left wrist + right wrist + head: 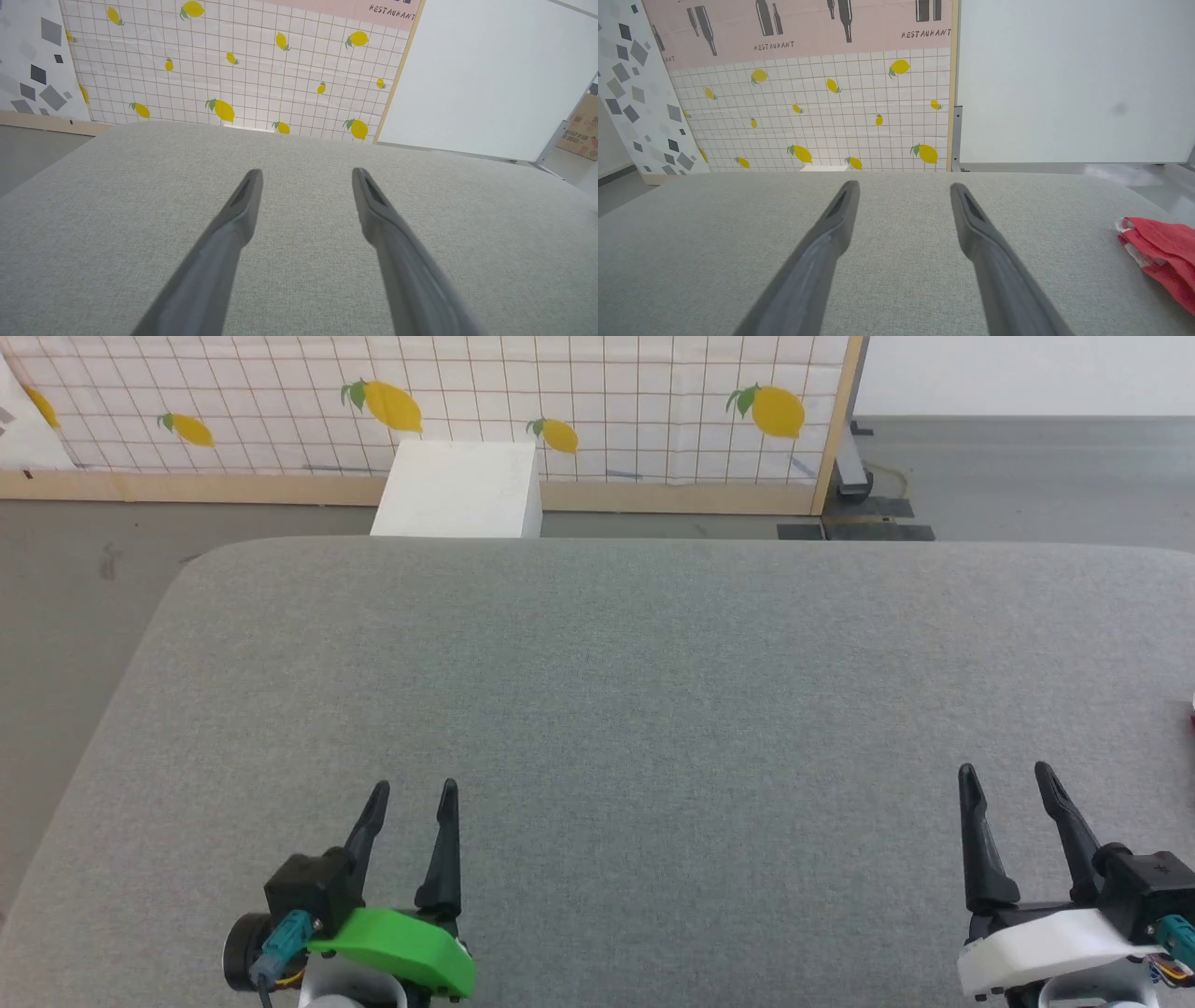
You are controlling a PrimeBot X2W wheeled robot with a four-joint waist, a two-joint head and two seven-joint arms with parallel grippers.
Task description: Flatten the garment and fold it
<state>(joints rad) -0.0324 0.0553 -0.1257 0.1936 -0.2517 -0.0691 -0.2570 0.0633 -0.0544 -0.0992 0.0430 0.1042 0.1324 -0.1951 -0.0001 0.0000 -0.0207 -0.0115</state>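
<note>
Head view: left gripper (415, 786) and right gripper (1005, 767) sit at the grey padded tabletop's (597, 663) near edge, both with fingers spread and empty, with the crumpled red garment (1157, 249) lying toward its right edge.

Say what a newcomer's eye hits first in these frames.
The red garment stands out most, bunched at the far right of the grey table, off to the right of the right tool. Next comes the lemon-print panel standing behind the table. The left tool and the right tool are both open at the table's near edge, holding nothing.
</note>
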